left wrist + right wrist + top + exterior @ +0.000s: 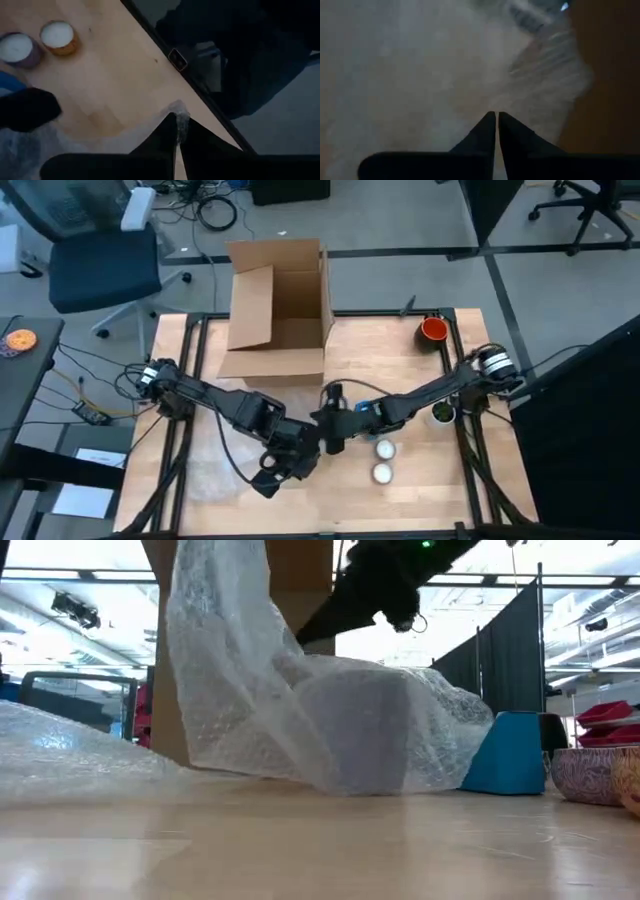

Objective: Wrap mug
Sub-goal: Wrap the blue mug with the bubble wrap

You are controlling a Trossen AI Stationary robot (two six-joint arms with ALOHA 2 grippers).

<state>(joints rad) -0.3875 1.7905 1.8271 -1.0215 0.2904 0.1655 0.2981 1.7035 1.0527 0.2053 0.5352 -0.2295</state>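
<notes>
We pinch the bubble wrap (pixel 250 690) in our left gripper (pixel 177 131), fingers closed on its edge, lifting it over the mug (pixel 350 730) on the desk (pixel 320 840); our right gripper (pixel 496 120), fingers together, steadies the bundle.

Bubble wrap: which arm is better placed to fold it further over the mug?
Probably the left. The left gripper is shut on a corner of the bubble wrap, holding it up over the mug. The right gripper looks shut beside the bundle.

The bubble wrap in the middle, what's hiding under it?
Under the bubble wrap sits a grey, blocky shape, probably the mug, too blurred to be sure. The left claw pinches a corner of the wrap. A blue thing peeks out beside it.
</notes>
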